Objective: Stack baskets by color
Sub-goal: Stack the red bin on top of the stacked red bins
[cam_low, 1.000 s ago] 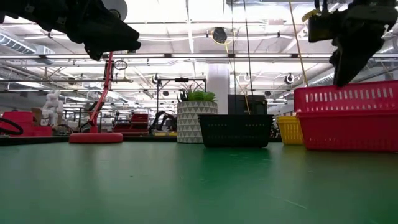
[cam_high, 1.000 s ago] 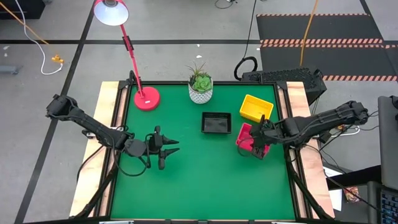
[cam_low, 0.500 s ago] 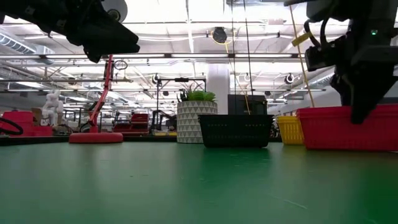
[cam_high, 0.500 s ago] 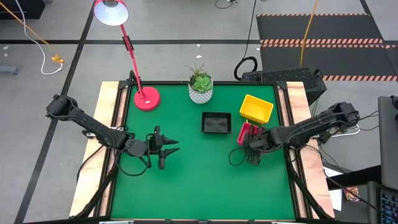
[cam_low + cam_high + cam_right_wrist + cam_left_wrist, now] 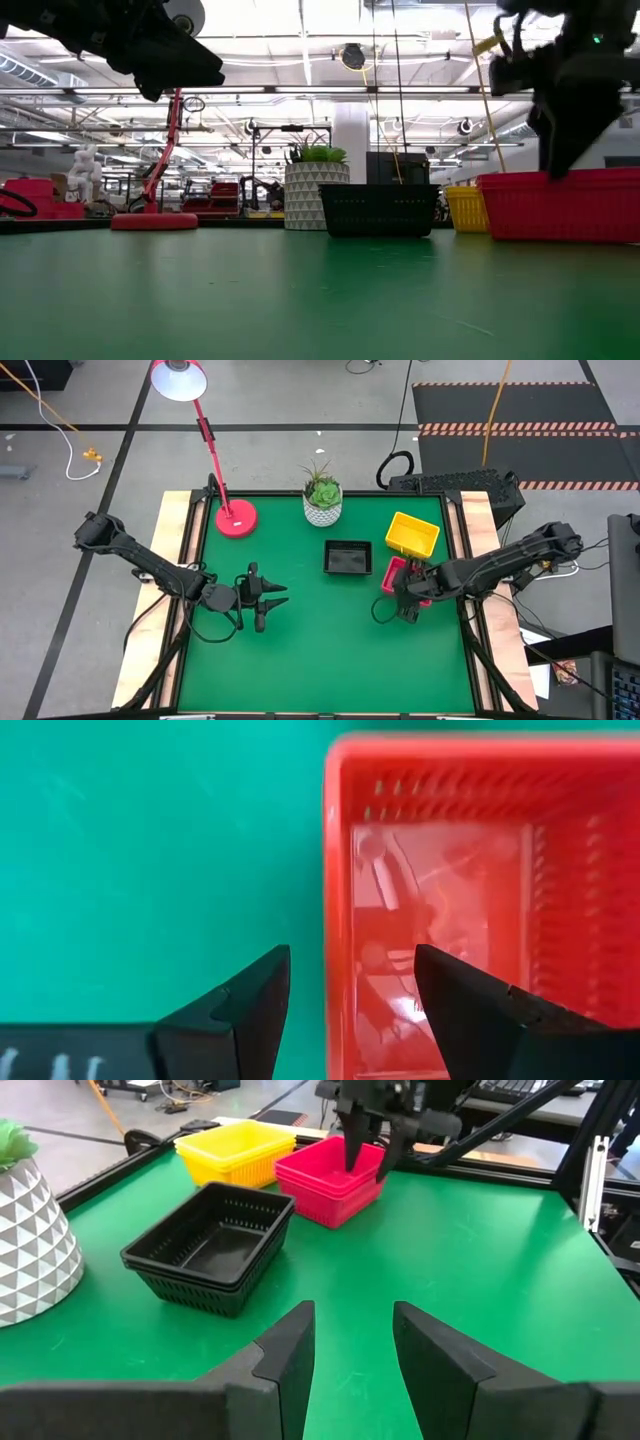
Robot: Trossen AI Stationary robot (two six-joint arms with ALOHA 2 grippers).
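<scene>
Fingers of right gripper (image 5: 345, 1010) parted, straddling near wall of red baskets (image 5: 394, 574), nothing held; upper one lowered from raised tilt into lower one on worktop (image 5: 300, 650) beside yellow baskets (image 5: 412, 533) and black baskets (image 5: 348, 556). Left gripper (image 5: 268, 597) idle, half-open. Red pile judged complete.

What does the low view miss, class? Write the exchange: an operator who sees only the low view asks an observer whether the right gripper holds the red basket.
Observer: No. The right gripper is open, one finger on each side of a wall of the red stack: one over the inside, one over the green mat.
Operator: Is the black one a single basket?
Observer: No, the black stack shows two nested rims.
Operator: And the left gripper?
Observer: The left gripper is open and empty, pointing toward the baskets.
</scene>
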